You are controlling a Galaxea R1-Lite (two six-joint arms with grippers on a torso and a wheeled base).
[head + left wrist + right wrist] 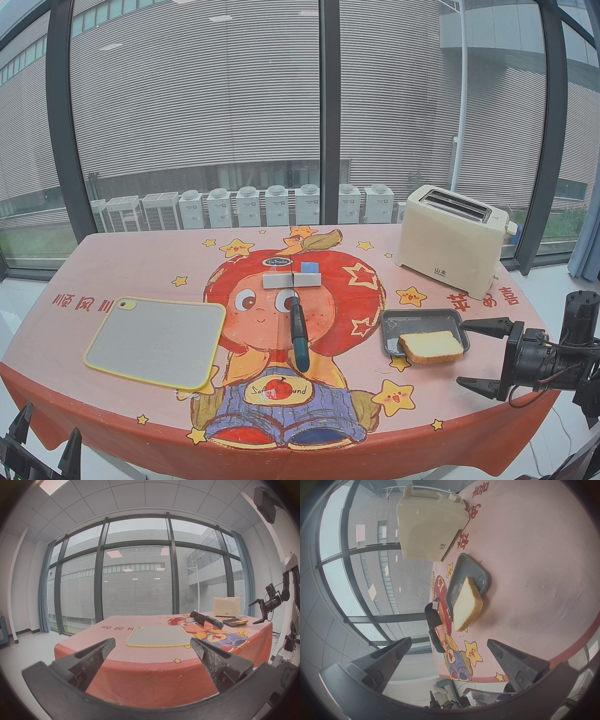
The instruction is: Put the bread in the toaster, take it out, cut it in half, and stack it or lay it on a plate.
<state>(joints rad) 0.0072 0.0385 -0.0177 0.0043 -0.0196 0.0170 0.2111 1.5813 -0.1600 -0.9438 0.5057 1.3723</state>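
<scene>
Bread [431, 345] is one thick pale slice, golden-crusted.

bread [431, 345] on tray [405, 323] — toaster [451, 237] behind, knife [299, 331] left

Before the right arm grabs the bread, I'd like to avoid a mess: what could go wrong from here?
1. The bread lies tilted over the near rim of the tray, so the open right gripper might nudge it off or drag the tray.
2. The slice looks thick for the narrow slots of the toaster; it could catch.
3. The knife lies mid-table on a small stand; a crossing arm could knock it.
</scene>
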